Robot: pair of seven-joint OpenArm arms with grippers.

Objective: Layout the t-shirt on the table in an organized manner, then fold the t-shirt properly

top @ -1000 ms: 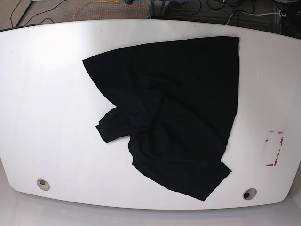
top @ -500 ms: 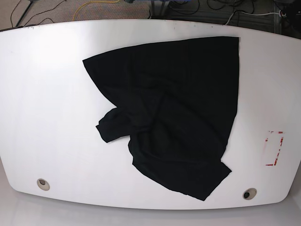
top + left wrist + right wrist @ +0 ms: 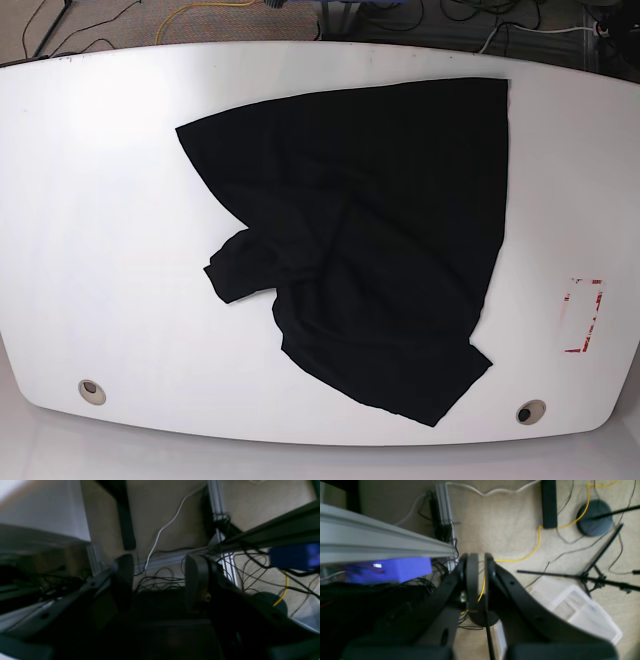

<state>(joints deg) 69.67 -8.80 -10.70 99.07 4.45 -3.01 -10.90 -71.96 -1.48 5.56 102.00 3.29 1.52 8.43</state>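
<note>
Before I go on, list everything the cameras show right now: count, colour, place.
t-shirt: one, black, rumpled, centre-right of the table
table: one, glossy white
grommets: two, metal, near front corners
rectangle mark: one, red and white, right edge
cables: several, yellow, white, black, on the beige floor
plastic bin: one, clear, on the floor
left pincer: one, black, open, empty, off the table
right pincer: one, black, shut, empty, off the table
</note>
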